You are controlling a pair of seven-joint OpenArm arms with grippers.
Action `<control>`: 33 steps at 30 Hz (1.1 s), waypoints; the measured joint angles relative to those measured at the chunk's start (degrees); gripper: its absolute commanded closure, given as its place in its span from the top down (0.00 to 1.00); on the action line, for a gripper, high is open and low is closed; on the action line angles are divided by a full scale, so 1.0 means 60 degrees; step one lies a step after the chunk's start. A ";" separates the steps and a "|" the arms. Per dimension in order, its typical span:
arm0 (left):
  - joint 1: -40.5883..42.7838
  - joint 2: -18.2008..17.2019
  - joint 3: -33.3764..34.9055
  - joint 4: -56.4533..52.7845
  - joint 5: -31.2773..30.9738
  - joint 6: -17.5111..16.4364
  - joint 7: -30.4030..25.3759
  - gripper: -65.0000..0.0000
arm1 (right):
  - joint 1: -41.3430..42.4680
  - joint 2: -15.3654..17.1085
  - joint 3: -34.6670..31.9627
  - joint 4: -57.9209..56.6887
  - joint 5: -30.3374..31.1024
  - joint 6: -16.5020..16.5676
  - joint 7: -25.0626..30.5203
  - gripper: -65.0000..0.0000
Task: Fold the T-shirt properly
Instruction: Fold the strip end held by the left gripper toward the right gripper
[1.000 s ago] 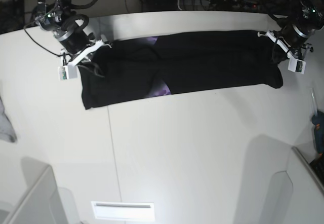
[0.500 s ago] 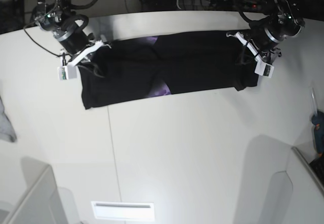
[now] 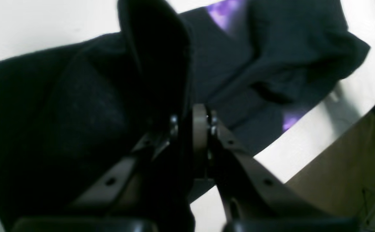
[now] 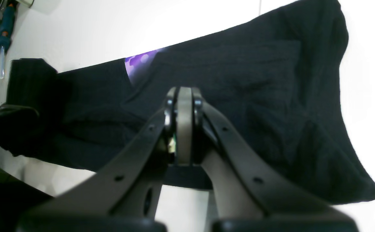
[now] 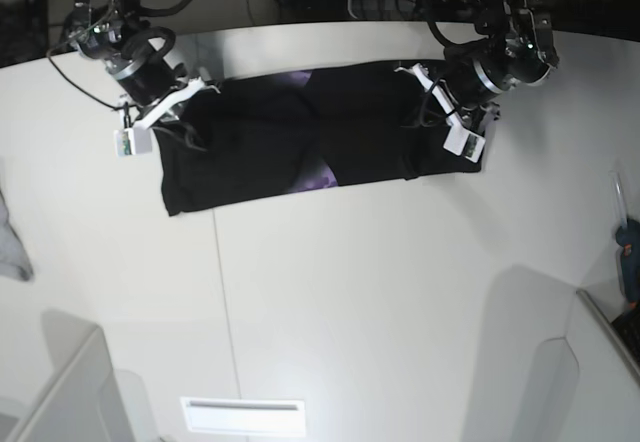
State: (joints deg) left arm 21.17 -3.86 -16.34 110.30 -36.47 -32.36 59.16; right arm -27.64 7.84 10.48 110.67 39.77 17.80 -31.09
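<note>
T-shirt end hangs pinched in our left gripper; our right gripper is clenched empty, so the fold could bunch crooked.

We see a white table under bright light, a dark cluttered area behind it, and a grey cloth at its edge.

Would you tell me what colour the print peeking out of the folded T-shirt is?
Purple, on the black cloth T-shirt; clearest in the right wrist view.
</note>
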 measured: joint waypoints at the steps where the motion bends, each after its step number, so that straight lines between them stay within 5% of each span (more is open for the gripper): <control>1: -0.0040 -0.0004 0.0076 0.0000 0.0007 0.0011 0.0015 0.00 | 0.0000 0.0000 0.0000 0.0000 0.0000 0.0000 0.0000 0.00; 5: -0.0255 0.0098 0.0160 -0.0007 -0.0018 0.0652 -0.0033 0.00 | -0.0004 0.0004 0.0000 0.0000 0.0000 0.0000 -0.0004 0.00; 33: -0.0484 0.0404 0.0925 -0.0055 0.0036 0.0681 0.0033 0.00 | -0.0007 0.0000 0.0004 0.0000 0.0000 0.0000 0.0000 0.00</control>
State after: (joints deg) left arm 18.26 -1.43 -10.79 109.97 -36.25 -28.27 59.35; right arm -27.68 7.84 10.50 110.67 39.77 17.80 -31.09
